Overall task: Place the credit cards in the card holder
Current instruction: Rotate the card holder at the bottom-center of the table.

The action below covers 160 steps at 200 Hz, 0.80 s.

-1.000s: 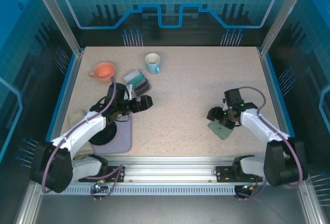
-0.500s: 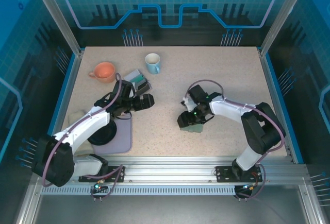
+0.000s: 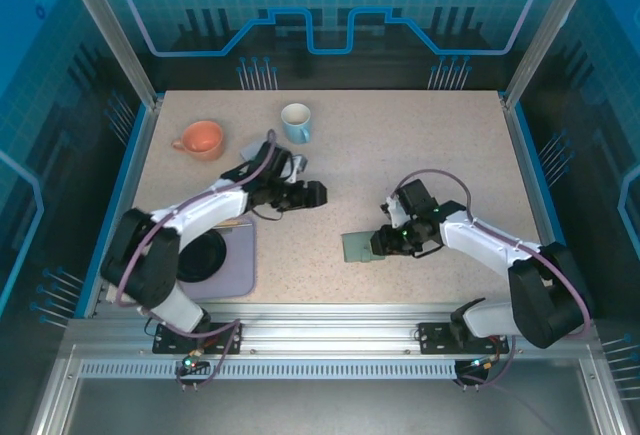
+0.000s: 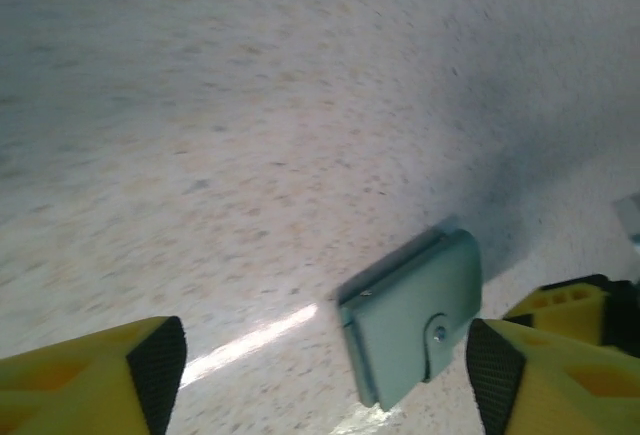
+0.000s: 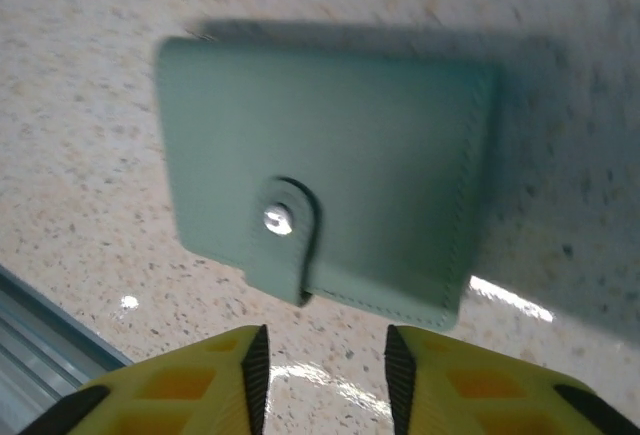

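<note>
Beside the closed card holder [image 5: 330,145], right jaws narrow, empty; left jaws wide.

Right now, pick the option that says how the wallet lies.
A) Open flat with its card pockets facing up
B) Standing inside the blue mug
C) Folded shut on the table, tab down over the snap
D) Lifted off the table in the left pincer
C: the right wrist view shows the wallet folded closed and lying flat on the table, with its tab brought over and the round snap showing on it.
</note>
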Available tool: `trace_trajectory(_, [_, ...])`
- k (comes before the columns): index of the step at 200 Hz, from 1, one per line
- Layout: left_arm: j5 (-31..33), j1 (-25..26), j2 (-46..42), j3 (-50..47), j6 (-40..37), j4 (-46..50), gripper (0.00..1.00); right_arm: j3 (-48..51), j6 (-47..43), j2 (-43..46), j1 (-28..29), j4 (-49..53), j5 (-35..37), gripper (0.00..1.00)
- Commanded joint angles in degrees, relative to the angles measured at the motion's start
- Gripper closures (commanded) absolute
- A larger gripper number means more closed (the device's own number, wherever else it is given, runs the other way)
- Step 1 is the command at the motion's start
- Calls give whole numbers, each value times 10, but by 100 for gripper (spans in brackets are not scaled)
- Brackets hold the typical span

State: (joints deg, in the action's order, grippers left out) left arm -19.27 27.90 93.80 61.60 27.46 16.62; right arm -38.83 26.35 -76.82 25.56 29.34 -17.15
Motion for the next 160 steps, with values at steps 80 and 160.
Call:
trace_trajectory(80, [-114, 107, 232, 207, -58, 74, 29, 56, 104, -26, -12, -108, 11, 71])
trace_trajectory(160, [-98, 108, 206, 133, -45, 72, 31, 36, 138, -80, -21, -179, 0, 71])
